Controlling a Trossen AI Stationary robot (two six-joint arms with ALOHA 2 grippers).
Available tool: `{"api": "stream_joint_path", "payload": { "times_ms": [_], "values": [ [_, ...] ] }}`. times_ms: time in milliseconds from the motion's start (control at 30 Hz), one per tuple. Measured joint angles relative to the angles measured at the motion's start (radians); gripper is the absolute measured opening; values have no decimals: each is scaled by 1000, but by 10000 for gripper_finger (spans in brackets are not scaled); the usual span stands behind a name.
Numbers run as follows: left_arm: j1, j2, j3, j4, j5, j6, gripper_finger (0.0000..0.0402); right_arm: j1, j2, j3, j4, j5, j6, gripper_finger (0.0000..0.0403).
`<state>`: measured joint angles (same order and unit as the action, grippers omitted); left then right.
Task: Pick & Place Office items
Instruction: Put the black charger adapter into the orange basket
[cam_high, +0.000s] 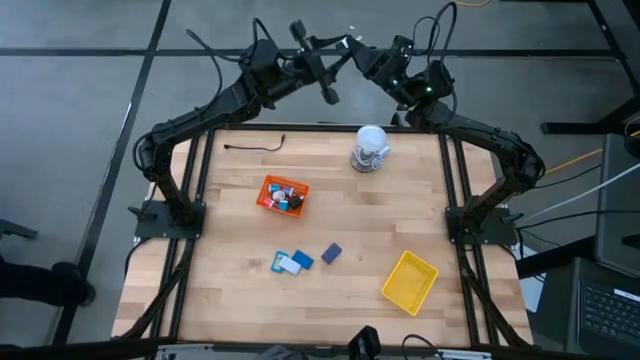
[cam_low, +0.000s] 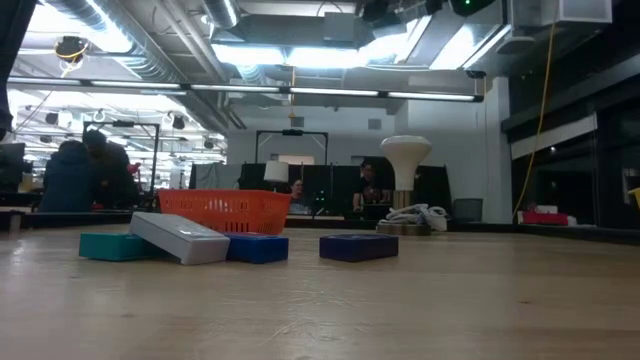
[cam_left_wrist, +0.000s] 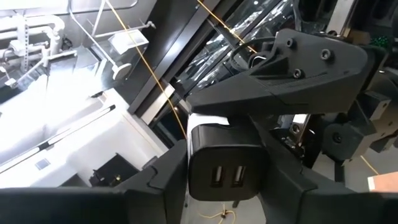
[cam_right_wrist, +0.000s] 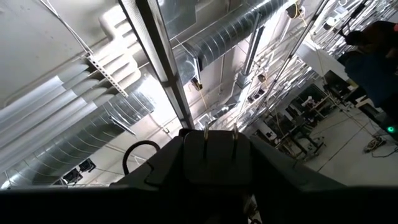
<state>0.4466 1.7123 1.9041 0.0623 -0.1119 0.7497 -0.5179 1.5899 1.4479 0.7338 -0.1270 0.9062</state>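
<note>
The table (cam_high: 330, 290) is light wood with a smooth top that shines a little. The orange tray (cam_high: 268, 194) looks like mesh with tiny holes, and the yellow tray looks like smooth, solid plastic. The little blocks (cam_low: 358, 247) look like smooth, matt plastic, and the grey one (cam_low: 180, 238) shines a bit. The lamp (cam_high: 371, 148) looks like hard white plastic. The arms (cam_high: 200, 115) look like dark, matt plastic or metal.
</note>
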Motion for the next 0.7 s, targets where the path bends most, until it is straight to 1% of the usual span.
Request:
{"api": "stream_joint_path", "payload": {
  "times_ms": [300, 333, 367, 433, 533, 567, 600, 633, 700],
  "values": [
    [-2, 0, 0, -14, -49, 7, 150, -4, -1, 0, -11, -4, 7, 148],
    [2, 0, 0, -24, -53, 4, 150, -7, 0, 0, -22, 3, 7, 163],
    [8, 0, 0, -32, -63, 3, 150, -11, 0, -1, -37, 13, 6, 190],
    [28, -10, 0, -44, -92, 5, 150, -24, 0, -2, -78, 39, 20, 260],
    [63, -35, 2, -88, -146, 27, 150, -53, 0, -2, -139, 24, 52, 360],
    [80, -42, 2, -116, -148, 28, 150, -64, 1, -2, -143, 10, 52, 377],
    [95, -49, 2, -143, -141, 19, 150, -74, 1, -2, -143, -2, 53, 384],
    [116, -59, 2, -172, -124, -6, 150, -84, 1, -2, -141, -11, 53, 381],
    [175, -89, 1, -250, -75, -76, 150, -103, -6, -2, -154, -22, 43, 359]
  ]
}}
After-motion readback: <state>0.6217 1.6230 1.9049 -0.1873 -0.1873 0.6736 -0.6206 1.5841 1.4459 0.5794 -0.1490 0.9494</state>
